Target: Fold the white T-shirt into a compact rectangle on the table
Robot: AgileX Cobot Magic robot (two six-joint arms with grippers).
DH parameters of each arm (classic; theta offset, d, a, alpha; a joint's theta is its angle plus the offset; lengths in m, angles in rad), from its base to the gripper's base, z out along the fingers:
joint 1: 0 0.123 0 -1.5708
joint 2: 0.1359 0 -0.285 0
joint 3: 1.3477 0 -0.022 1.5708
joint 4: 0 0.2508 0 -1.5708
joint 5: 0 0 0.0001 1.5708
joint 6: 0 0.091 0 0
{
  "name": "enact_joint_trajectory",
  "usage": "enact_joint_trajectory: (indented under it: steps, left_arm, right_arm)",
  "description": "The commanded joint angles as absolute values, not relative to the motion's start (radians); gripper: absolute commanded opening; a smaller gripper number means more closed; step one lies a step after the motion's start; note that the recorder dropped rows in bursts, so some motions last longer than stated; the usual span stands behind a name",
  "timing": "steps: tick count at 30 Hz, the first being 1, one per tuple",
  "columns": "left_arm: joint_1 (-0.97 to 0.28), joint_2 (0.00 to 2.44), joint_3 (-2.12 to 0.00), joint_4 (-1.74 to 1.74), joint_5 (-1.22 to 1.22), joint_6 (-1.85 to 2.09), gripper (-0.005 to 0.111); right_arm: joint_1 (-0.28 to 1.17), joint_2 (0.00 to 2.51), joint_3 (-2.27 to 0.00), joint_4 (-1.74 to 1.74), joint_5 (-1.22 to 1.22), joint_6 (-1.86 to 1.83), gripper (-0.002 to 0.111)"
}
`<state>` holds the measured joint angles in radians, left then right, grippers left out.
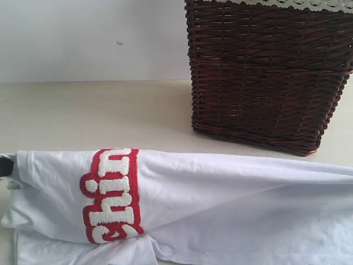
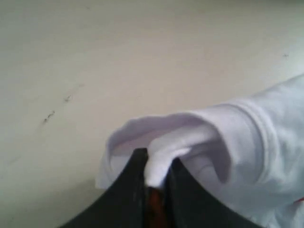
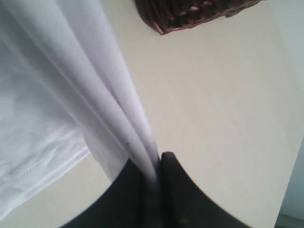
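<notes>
The white T-shirt [image 1: 220, 199] hangs stretched across the front of the exterior view, its red band with fuzzy white lettering [image 1: 113, 193] wrapped over the upper fold. My left gripper [image 2: 156, 164] is shut on a bunched fold of the T-shirt [image 2: 190, 137] near a hemmed edge; only a dark sliver of it [image 1: 5, 165] shows at the far left of the exterior view. My right gripper [image 3: 153, 166] is shut on several taut layers of the T-shirt [image 3: 71, 71], which run away from the black fingers [image 3: 173, 190]. The beige table [image 1: 99, 116] lies beneath.
A dark wicker basket [image 1: 267, 72] with a lace-edged liner [image 1: 287, 4] stands at the back right of the table, close behind the raised cloth; its corner [image 3: 190, 12] also shows in the right wrist view. Small scuff marks [image 2: 50, 115] dot the table. A white wall [image 1: 83, 38] lies behind.
</notes>
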<state>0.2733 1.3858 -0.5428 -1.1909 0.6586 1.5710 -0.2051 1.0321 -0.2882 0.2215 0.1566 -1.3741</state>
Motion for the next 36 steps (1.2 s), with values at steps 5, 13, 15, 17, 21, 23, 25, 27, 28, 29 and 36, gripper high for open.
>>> enact_joint_trajectory:
  steps: [5, 13, 15, 17, 21, 23, 25, 27, 28, 29, 36]
  left_arm:
    - [0.277, 1.508, -0.610, -1.305, 0.596, 1.791, 0.000]
    - [0.273, 1.617, -0.687, -1.314, 0.578, 1.832, 0.038]
    - [0.255, 1.644, -0.699, -1.325, 0.550, 1.832, 0.055]
    - [0.238, 1.664, -0.708, -1.341, 0.544, 1.832, 0.068]
    - [0.189, 1.676, -0.717, -1.412, 0.536, 1.832, 0.080]
    - [0.170, 1.668, -0.726, -1.460, 0.527, 1.832, 0.079]
    - [0.148, 1.645, -0.743, -1.518, 0.490, 1.832, 0.079]
    - [0.135, 1.609, -0.766, -1.582, 0.449, 1.832, 0.077]
    - [0.135, 1.592, -0.775, -1.595, 0.442, 1.832, 0.073]
    - [0.135, 1.570, -0.784, -1.602, 0.442, 1.829, 0.066]
    - [0.135, 1.360, -0.762, -1.470, 0.606, 1.823, 0.002]
  right_arm:
    - [-0.209, 1.133, -0.287, 0.209, -0.064, -1.385, 0.009]
    - [-0.209, 1.175, -0.287, 0.209, -0.165, -1.355, 0.041]
    - [-0.209, 1.184, -0.287, 0.209, -0.172, -1.355, 0.047]
    - [-0.209, 1.189, -0.287, 0.209, -0.175, -1.355, 0.049]
    - [-0.209, 1.184, -0.287, 0.209, -0.183, -1.316, 0.049]
    - [-0.209, 1.172, -0.287, 0.206, -0.204, -1.310, 0.049]
    - [-0.209, 1.141, -0.287, 0.189, -0.251, -1.309, 0.049]
    - [-0.209, 1.099, -0.287, 0.164, -0.306, -1.286, 0.049]
    - [-0.209, 1.071, -0.287, 0.156, -0.312, -1.249, 0.049]
    - [-0.209, 1.043, -0.290, 0.156, -0.284, -1.184, 0.048]
    - [-0.209, 0.973, -0.320, 0.158, 0.212, -0.978, 0.000]
